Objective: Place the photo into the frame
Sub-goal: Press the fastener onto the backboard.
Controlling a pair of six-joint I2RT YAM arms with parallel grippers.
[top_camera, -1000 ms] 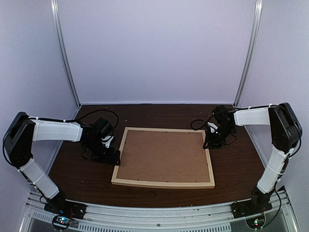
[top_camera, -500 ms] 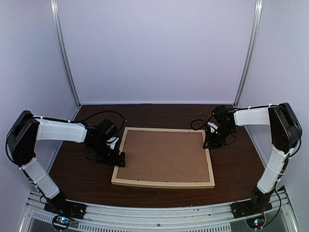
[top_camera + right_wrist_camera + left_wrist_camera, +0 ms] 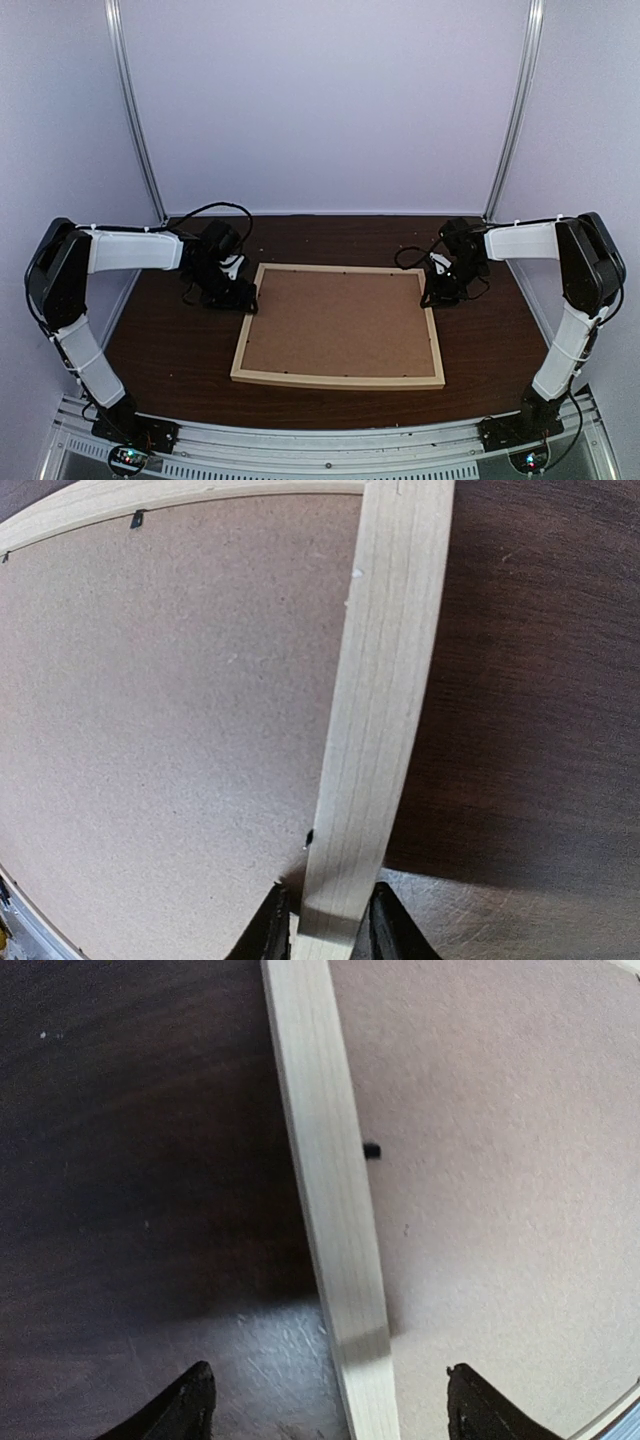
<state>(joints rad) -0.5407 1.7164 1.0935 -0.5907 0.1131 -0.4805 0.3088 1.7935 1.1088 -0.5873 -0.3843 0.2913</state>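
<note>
The frame (image 3: 338,380) lay flat and back-up in the middle of the dark worktop (image 3: 180,350), its thin pale wood rails enclosing a plain brown backing board (image 3: 340,320) that filled the opening. The photo could not be seen in any view; if it was already in the frame, it lay hidden under that board. The right hand (image 3: 433,297) sat at the far right corner and pinched the right rail, one finger pressed to the inner edge and the other to the outer edge. The left hand (image 3: 243,300) stood at the far left corner astride the left rail with its fingers (image 3: 185,1405) spread wide, one over bare worktop, the other over the board, neither touching the wood. A small black tab (image 3: 371,1149) projected from the left rail's inner edge over the board, though whether it held the board down could not be told. The work appeared to have reached the closing stage, with the board seated and both hands taking position on opposite rails. The next move would seem to call for the left hand to close squarely on its rail to match the right. Any lift or turn would then need both sides kept level, so that board and print did not slip out.
</note>
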